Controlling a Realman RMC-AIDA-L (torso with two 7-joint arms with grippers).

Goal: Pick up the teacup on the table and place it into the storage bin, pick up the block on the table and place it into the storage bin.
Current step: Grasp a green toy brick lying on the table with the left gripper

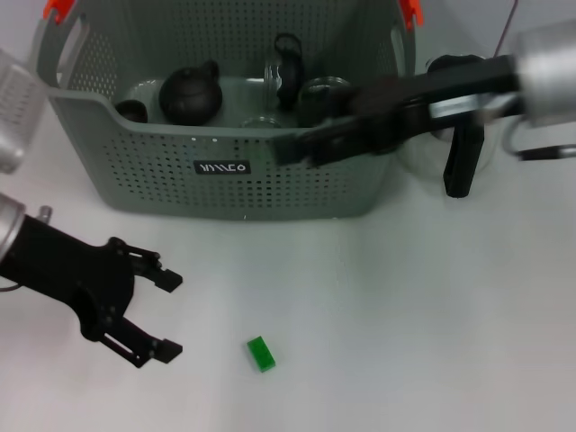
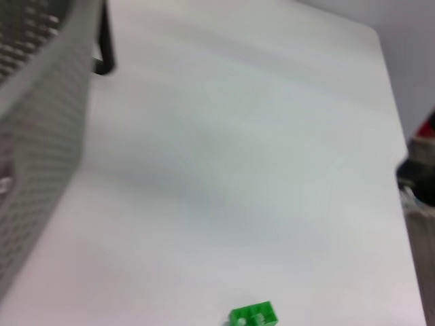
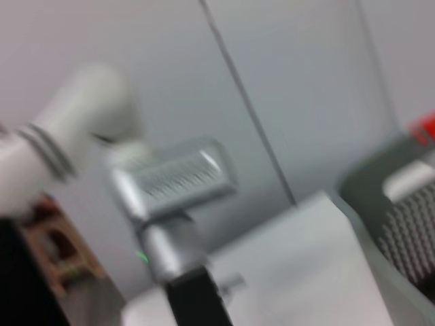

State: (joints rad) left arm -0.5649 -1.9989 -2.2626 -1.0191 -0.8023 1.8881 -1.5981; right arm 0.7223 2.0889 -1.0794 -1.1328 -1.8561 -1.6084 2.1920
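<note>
The green block [image 1: 262, 353] lies on the white table, a short way right of my left gripper [image 1: 170, 315], which hovers low with its two black fingers spread open and empty. The left wrist view shows the block [image 2: 253, 316] close by. The grey storage bin [image 1: 225, 193] stands at the back. My right gripper [image 1: 293, 148] reaches in from the right over the bin's front rim and is blurred. No teacup stands on the table. A small dark cup [image 1: 132, 110] and glass cups [image 1: 321, 90] sit in the bin; I cannot tell which is the teacup.
A black teapot [image 1: 191, 93] sits inside the bin. A glass jug with a black handle [image 1: 461, 166] stands right of the bin, under my right arm. The bin wall [image 2: 34, 136] fills one side of the left wrist view. White table [image 1: 432, 315] spreads around the block.
</note>
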